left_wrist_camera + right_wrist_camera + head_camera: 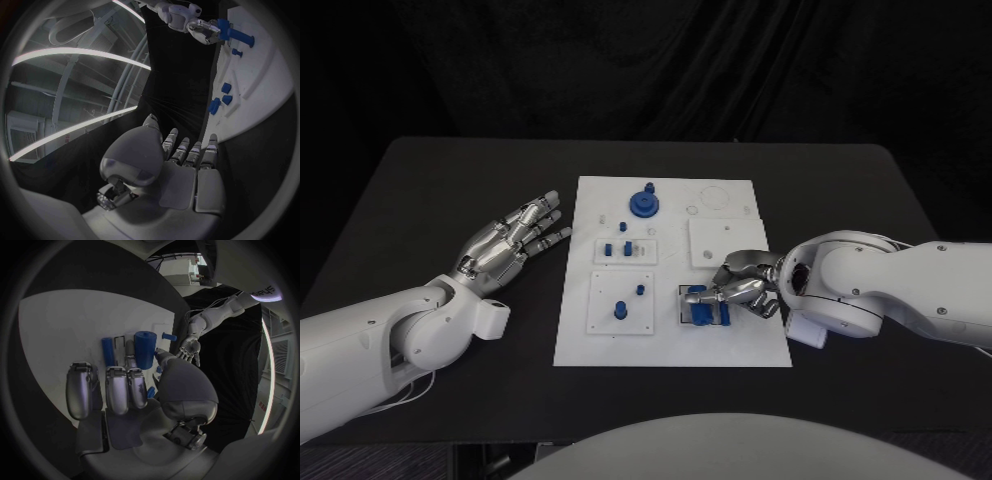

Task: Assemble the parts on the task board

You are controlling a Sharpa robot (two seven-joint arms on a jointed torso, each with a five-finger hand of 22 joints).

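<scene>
Parts sit on my task board (733, 345), the white plate in the middle of the black counter (430, 180). A round blue part with a knob (645, 203) stands near the far edge of the board. A few small blue parts (626, 248) stand in a little white block near the middle. Two more small blue pieces (630, 300) stand in another block near the board's near left corner.

My right hand (741, 285) is over the near right part of the board. Its fingers (117, 389) lie curled down close together over a long blue part. A thick blue peg (145, 349) is right by my thumb. I cannot tell if I am pinching it or only touching it.

My left hand (514, 242) rests over the counter just beside the left edge of the board. Its fingers (545, 222) are spread apart and hold nothing.
</scene>
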